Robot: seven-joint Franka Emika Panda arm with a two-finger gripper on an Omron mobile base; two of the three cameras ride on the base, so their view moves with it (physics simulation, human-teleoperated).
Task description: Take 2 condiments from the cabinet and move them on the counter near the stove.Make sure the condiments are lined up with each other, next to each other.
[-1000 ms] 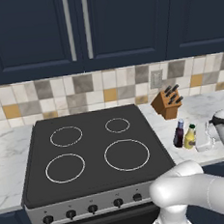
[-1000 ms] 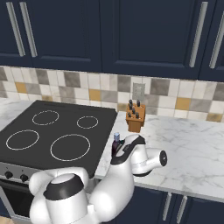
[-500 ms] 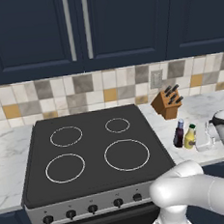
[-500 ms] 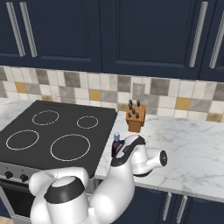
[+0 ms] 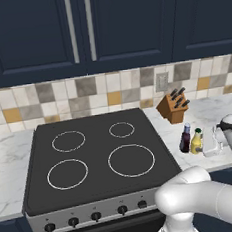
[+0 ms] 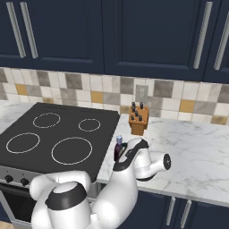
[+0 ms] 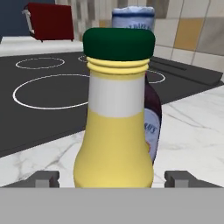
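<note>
Two bottles side by side on the counter, gripper spread wide around the yellow one.

The yellow bottle (image 7: 114, 127) stands upright on the marble counter (image 5: 208, 111), right of the stove (image 5: 96, 155), and the maroon bottle (image 5: 185, 138) stands just beside it on the stove side. The gripper (image 7: 113, 178) sits low at the yellow bottle, both fingertips (image 7: 43, 178) clear of its sides, gripping nothing. A knife block (image 5: 173, 106) stands farther back by the tiles.

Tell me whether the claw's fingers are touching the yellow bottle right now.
Apart. In the hand view the fingertips stand wide at both sides of the yellow bottle, with marble counter showing in the gaps, so the claw is open.
</note>
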